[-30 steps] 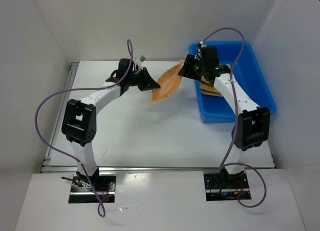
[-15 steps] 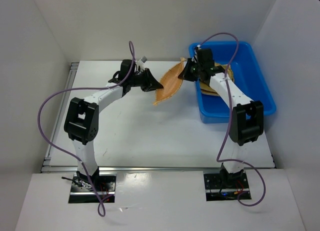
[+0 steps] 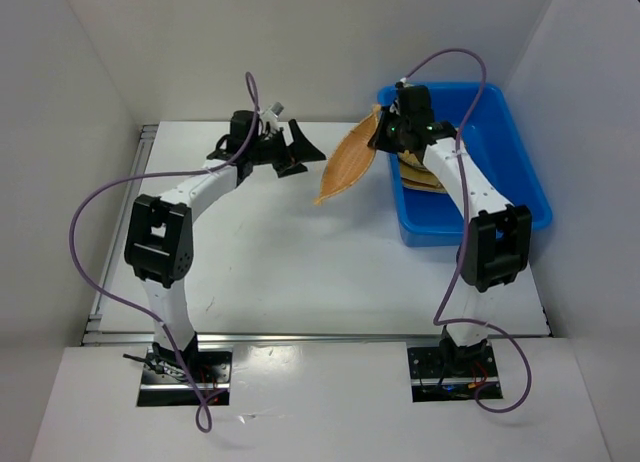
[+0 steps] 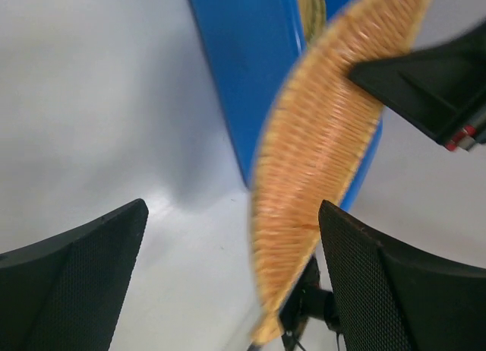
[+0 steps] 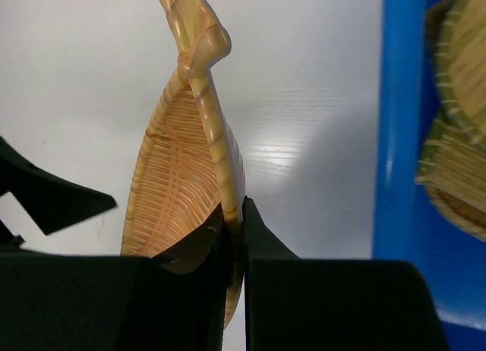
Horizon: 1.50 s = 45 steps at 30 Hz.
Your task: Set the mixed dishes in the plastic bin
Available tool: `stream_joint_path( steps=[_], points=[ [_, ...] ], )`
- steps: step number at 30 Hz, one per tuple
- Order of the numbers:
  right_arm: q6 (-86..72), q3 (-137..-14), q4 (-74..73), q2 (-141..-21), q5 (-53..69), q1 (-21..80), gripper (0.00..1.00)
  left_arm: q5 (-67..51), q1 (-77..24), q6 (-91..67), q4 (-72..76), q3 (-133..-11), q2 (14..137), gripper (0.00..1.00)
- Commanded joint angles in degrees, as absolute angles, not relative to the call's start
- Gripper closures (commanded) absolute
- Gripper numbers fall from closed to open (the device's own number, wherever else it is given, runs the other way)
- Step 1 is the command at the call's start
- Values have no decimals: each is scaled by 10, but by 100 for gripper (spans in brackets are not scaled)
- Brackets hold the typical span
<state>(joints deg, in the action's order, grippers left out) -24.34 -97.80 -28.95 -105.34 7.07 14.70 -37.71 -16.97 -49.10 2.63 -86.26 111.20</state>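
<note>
The white table (image 3: 300,252) fills the middle of the top view. The plastic bin (image 3: 505,157) sits at upper right, with woven trays (image 3: 420,177) stacked inside. The leaf tray (image 3: 348,167) hangs tilted above the table, just left of the bin. The right gripper (image 5: 239,210) is clamped on the leaf tray's rim. The left gripper (image 4: 231,207), at upper centre-left, has its jaws fully spread, holds nothing and is clear of the leaf tray.

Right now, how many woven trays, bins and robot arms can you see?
Leaf-shaped tray, held up: 1
Trays in the bin: at least 2
Blue bin: 1
Robot arms: 2
Total: at least 6
</note>
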Motion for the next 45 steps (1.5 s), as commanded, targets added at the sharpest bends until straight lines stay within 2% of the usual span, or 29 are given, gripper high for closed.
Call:
stream_joint_path(
  steps=[1,9,16,30,45],
  points=[
    [-212,-1033,-339,-991,3,121,98,-365,-108,-448,13,-882,1084,0],
    [-206,-1038,-431,-932,-25,-28,98,-359,-76,-454,33,-830,1066,0],
    [-206,-1019,-479,-898,-83,-109,98,-365,-76,-454,38,-830,1083,0],
    [-211,-974,-549,-912,-235,-134,98,-375,-76,-460,43,-819,1094,0],
    [-216,-979,-601,-1055,-268,-134,98,-375,-66,-460,43,-809,1084,0]
  ],
)
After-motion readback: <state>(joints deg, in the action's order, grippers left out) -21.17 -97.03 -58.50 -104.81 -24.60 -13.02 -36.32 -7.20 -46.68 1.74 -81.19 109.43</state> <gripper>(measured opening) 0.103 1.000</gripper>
